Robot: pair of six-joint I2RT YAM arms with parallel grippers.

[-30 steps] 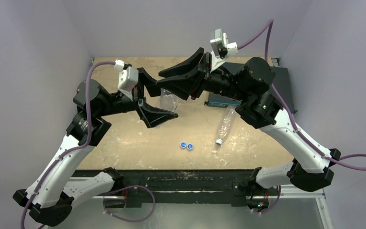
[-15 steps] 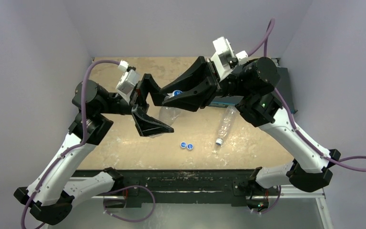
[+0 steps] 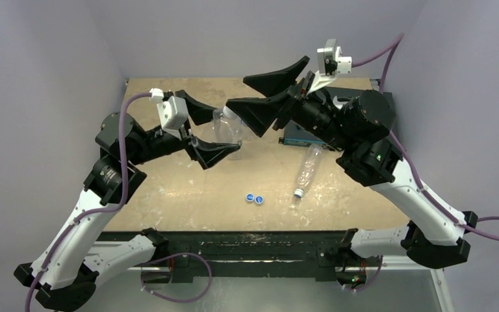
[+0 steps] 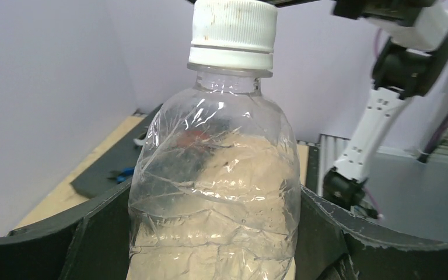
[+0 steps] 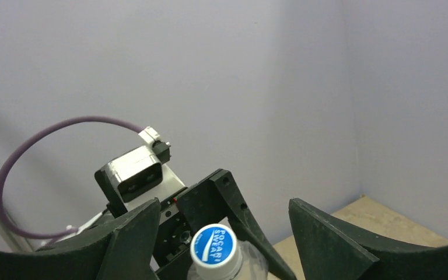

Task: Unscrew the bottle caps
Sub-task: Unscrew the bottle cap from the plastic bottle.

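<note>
My left gripper (image 3: 226,132) (image 4: 213,233) is shut on the body of a clear, crinkled, unlabelled bottle (image 3: 229,130) (image 4: 216,175) and holds it above the table. Its cap (image 4: 233,32) (image 5: 213,248), white-sided with a blue top and white mark, sits on the neck. My right gripper (image 3: 235,92) (image 5: 224,213) hangs open just over that cap, a finger on either side without touching it. A second clear bottle (image 3: 308,168) lies on the table to the right, with a white cap (image 3: 297,193) on. Two loose blue caps (image 3: 254,198) lie near the front.
A flat blue-and-black object (image 3: 301,138) lies behind the fallen bottle, under my right arm. A black box (image 3: 390,120) sits at the table's right edge. Walls close in the table (image 3: 169,195) at the left, back and right.
My right gripper, which was shut on the held bottle's cap, has opened and drawn back up and right. The cap stays on the neck. The left gripper shifted the bottle slightly.
</note>
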